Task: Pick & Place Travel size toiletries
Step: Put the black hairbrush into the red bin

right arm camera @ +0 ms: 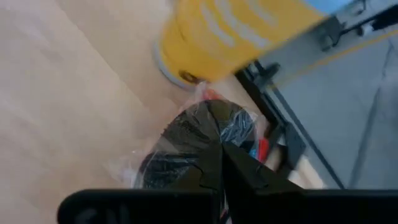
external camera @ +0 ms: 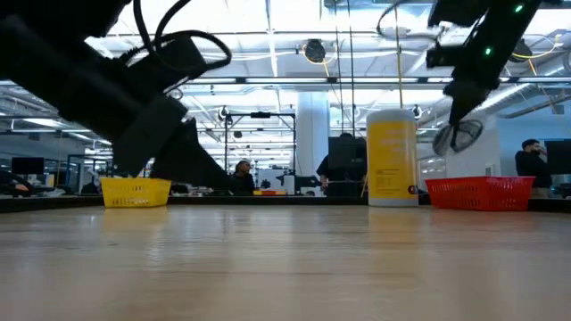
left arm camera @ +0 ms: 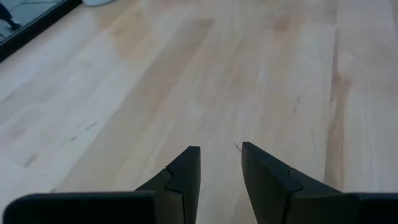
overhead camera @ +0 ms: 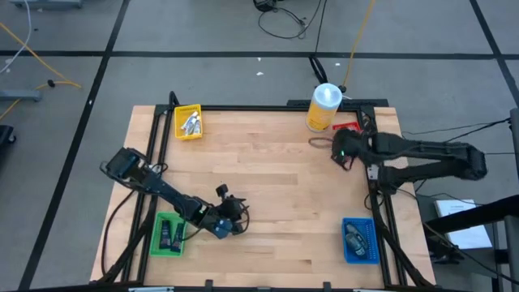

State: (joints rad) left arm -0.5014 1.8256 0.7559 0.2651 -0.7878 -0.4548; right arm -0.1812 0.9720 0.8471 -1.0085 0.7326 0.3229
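A dark grey disc in clear wrap (right arm camera: 199, 140) hangs pinched in the right gripper (right arm camera: 221, 155) above the red tray (external camera: 480, 193) beside the yellow canister (overhead camera: 323, 107), seemingly mid-carry, needing a drop-off spot next, while the left gripper (left arm camera: 221, 165) waits parted near the green tray (overhead camera: 169, 235).

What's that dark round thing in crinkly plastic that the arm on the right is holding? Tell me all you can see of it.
It is a dark grey round disc sealed in clear, crinkled wrap that catches the light. The right gripper is shut on it, pinching the wrap and the disc's edge. In the low view it hangs on edge above the table, near the red tray. The yellow canister stands close by, not touching it. From above it shows only as a faint ring. Any print on it is too small to tell.
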